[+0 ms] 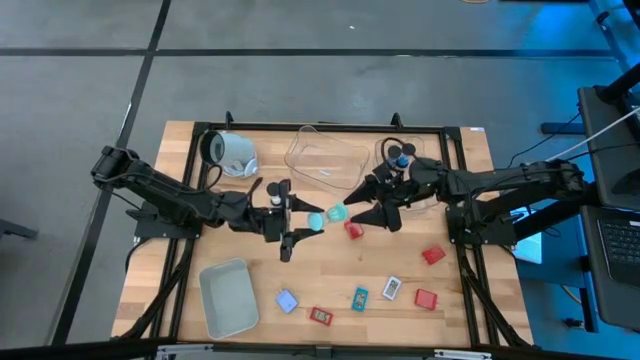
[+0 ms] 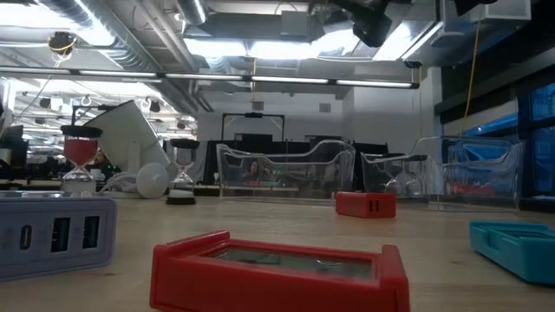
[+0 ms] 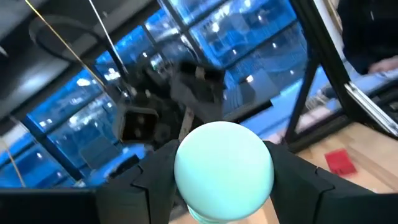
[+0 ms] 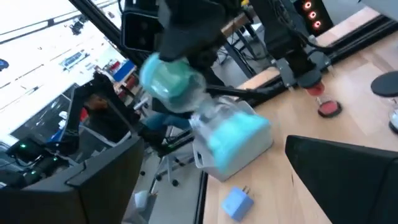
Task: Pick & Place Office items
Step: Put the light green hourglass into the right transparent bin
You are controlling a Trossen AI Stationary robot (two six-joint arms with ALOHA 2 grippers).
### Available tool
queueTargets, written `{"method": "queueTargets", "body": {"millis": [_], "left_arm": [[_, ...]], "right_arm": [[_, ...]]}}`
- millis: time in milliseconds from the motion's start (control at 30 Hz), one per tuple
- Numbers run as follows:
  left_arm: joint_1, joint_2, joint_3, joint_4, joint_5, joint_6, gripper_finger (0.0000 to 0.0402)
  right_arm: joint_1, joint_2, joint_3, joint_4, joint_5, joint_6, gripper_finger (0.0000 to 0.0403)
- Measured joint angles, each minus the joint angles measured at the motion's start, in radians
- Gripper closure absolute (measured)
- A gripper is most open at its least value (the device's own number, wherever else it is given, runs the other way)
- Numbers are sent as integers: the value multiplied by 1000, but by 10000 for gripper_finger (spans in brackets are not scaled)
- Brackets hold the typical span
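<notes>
The teal timer [image 1: 328,214] looks light, rigid and smooth: an hourglass shape with round caps, probably fragile glass at the waist, so the caps are the safer hold. It hangs above the middle of the surface [image 1: 470,300], between both arms. The left tool [image 1: 296,218] clenches one end [image 3: 224,169]; the right tool [image 1: 362,205] sits spread just beside the other end, not gripping.

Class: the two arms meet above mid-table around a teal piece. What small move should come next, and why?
Probably the right tool should ease forward over the free end of the teal piece, then close. The left tool grips its other end above the table, while the right tool's fingers stand open, just short of it.
</notes>
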Motion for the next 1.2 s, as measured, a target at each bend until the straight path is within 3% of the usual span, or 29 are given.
{"method": "queueTargets", "body": {"millis": [400,767,1200], "left_arm": [[60,1,1,126,127,89,199],[136,1,1,245,367,117,199],[204,57,1,333,398,130,199]], "right_arm": [[-6,12,1,143,-19,-2,7],[-17,13,0,282,-18,-34,7],[-62,26,0,331,-14,-64,7]]}}
